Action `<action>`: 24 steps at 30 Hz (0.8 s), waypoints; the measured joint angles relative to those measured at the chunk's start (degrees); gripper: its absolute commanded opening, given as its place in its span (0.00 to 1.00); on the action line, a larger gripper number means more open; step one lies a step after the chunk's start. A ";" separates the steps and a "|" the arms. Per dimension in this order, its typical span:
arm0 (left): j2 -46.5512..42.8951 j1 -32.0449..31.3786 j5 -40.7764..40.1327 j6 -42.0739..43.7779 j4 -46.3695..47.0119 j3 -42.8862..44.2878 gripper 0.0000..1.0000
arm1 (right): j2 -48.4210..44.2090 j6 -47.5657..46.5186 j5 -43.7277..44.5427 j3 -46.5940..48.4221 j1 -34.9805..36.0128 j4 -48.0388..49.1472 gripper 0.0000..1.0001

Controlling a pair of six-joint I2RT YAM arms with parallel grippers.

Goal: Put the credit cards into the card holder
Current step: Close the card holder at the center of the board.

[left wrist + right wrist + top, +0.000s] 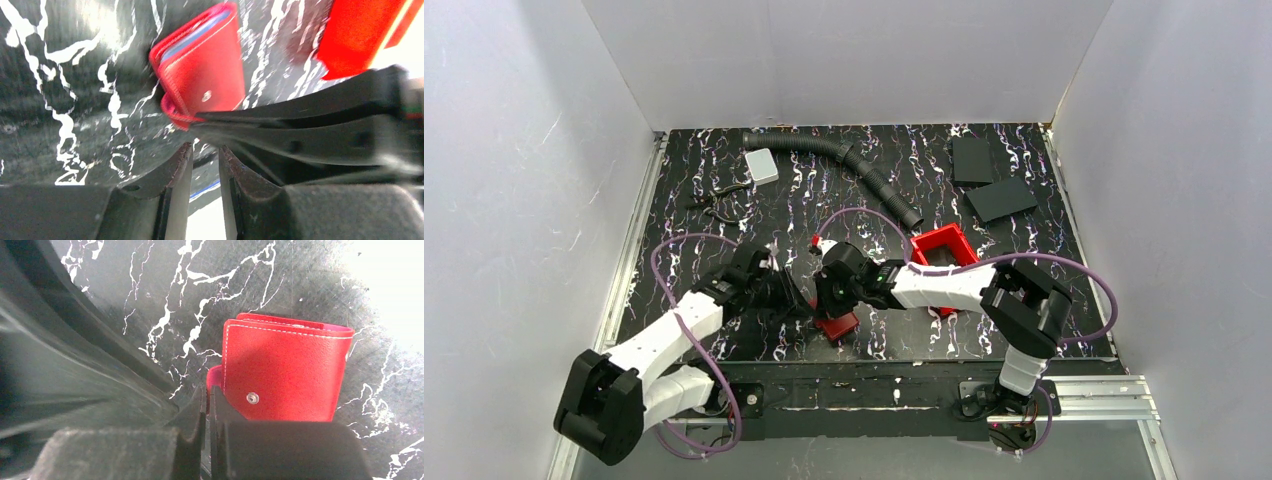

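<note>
The table (904, 338) has a black marbled top. A black ribbed hose (854, 160) starts near the far edge, left of centre, and runs toward the middle of the table. A pale block (762, 166) lies just beside the hose's left end. A black wire clip (720, 204) lies nearer the left edge. A black slab (972, 160) and a second slab (1001, 199) lie by the far right corner. A red bin (944, 243) stands right of centre, partly behind the right arm (944, 286). The left gripper (792, 300) and right gripper (824, 298) meet near the near edge, over a red wallet (839, 326). The left jaws are slightly open and the right jaws are closed.
</note>
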 measured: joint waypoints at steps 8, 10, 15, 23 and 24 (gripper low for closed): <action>6.49 4.26 -0.26 2.84 0.09 9.73 0.24 | -0.66 0.17 0.37 -0.72 0.00 0.22 0.21; 8.61 4.39 -0.24 3.21 0.52 10.08 0.24 | -0.76 0.20 0.42 -0.72 0.00 0.20 0.25; 9.90 4.42 -0.20 3.26 1.18 9.70 0.24 | -1.05 0.20 0.42 -0.72 0.00 0.20 0.25; 10.54 4.59 -0.17 3.30 1.77 8.81 0.23 | -1.60 0.22 0.15 -0.70 0.00 0.20 0.12; 10.60 4.63 -0.17 3.30 1.77 8.81 0.23 | -1.60 0.20 0.07 -0.70 0.00 0.20 0.13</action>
